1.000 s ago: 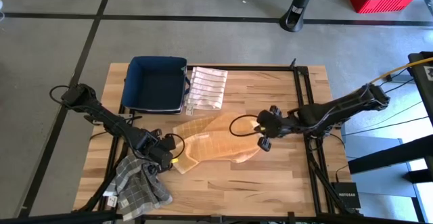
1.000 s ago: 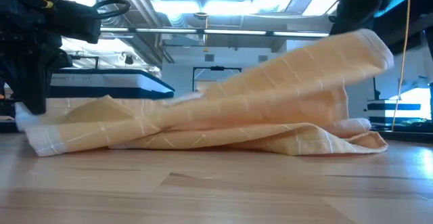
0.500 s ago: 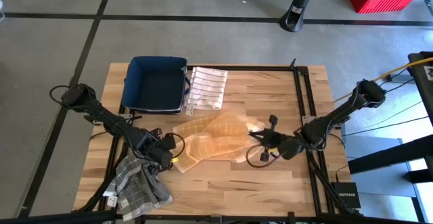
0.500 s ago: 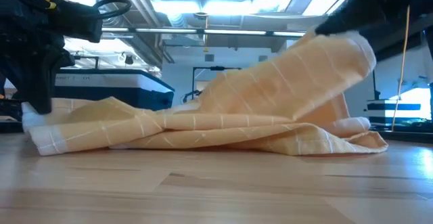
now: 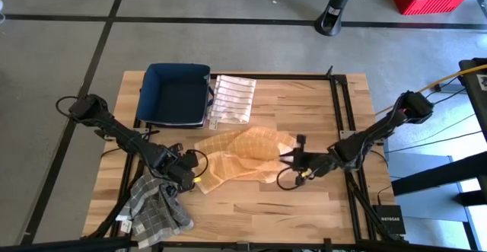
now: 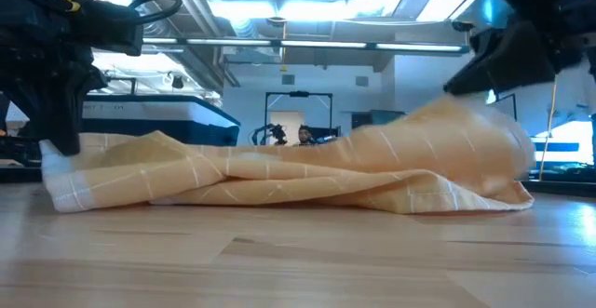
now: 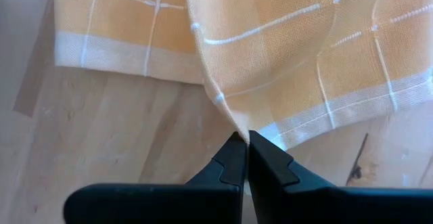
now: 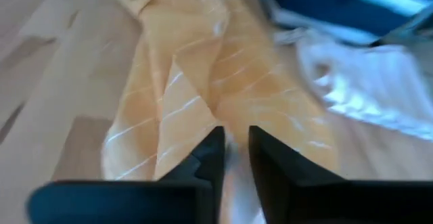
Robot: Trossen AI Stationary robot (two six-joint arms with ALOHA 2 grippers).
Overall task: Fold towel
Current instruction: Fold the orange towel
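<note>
Here the left gripper (image 7: 243, 137) pinches the orange towel (image 5: 240, 157) by its edge, holding that side a little above the table (image 5: 319, 107). The right gripper (image 8: 233, 139) stands slightly parted beside the heaped cloth, gripping nothing (probably just released).

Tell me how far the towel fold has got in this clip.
Early stage. Done: little, the orange towel lies bunched and creased mid-table, not flat-folded. In hand: the left tool is shut on the towel's corner; the right tool stands slightly open at its other end. Left: square the fold and flatten it.
</note>
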